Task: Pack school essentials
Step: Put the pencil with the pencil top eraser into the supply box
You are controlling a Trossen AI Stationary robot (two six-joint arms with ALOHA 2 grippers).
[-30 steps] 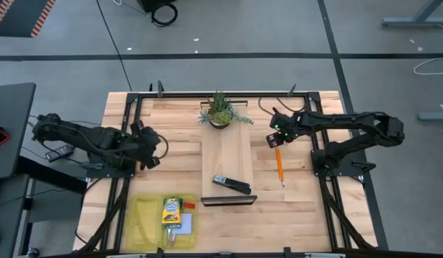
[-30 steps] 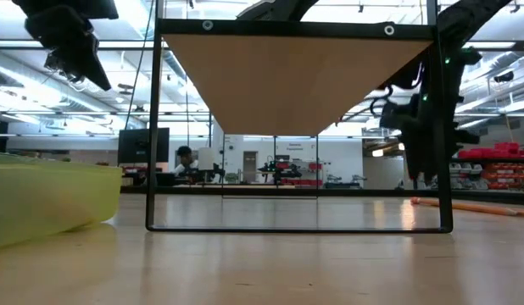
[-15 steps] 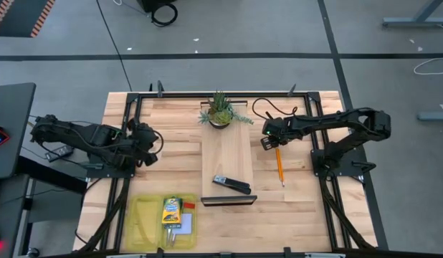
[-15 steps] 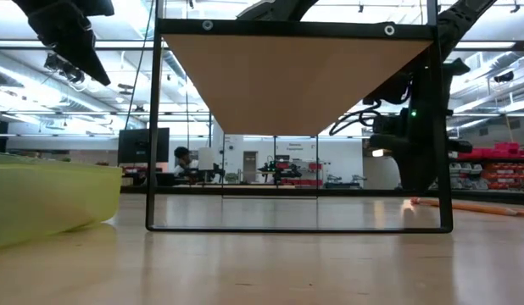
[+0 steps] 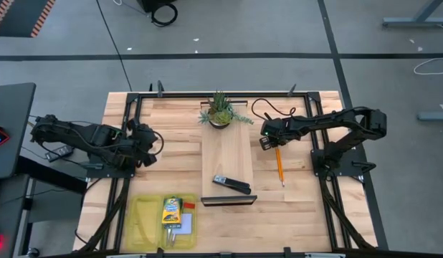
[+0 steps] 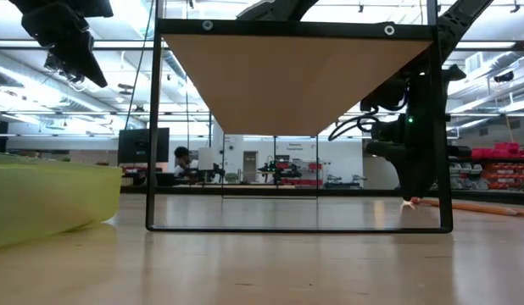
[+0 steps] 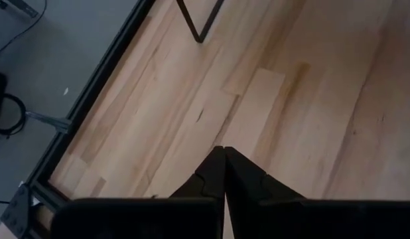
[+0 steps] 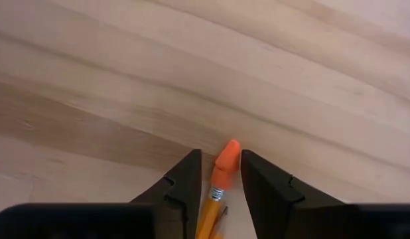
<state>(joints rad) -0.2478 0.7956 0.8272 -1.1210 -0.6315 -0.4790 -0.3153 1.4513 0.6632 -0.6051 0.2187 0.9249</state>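
An orange pencil (image 5: 280, 166) lies on the table right of the raised wooden shelf (image 5: 227, 154). Its orange eraser end (image 8: 226, 154) points toward the far edge. My right gripper (image 8: 220, 157) is open and low over that end, one finger on each side of the eraser; it also shows in the high view (image 5: 267, 141). My left gripper (image 7: 223, 151) is shut and empty above the table's left part (image 5: 145, 145). The yellow-and-green crayon box (image 5: 171, 211) and the pale blue note pad (image 5: 180, 225) lie in a yellow tray (image 5: 141, 218) at the front left. My right gripper's fingers (image 8: 189, 174) stand on either side of the pencil's eraser end (image 8: 229, 150), coming from above at a slant and lying along the pencil. I cannot tell whether they touch it. The pencil lies flat on the table.
A black stapler (image 5: 231, 185) lies on the wooden shelf, which stands on a black frame (image 6: 299, 227). A small potted plant (image 5: 220, 111) stands at the far middle. Black rails (image 5: 128, 122) run along the table's edges. Bare wood lies right of the pencil.
My right gripper has gone toward the table's left edge and down, and now sits at the pencil's far, eraser end. The pencil has not moved.
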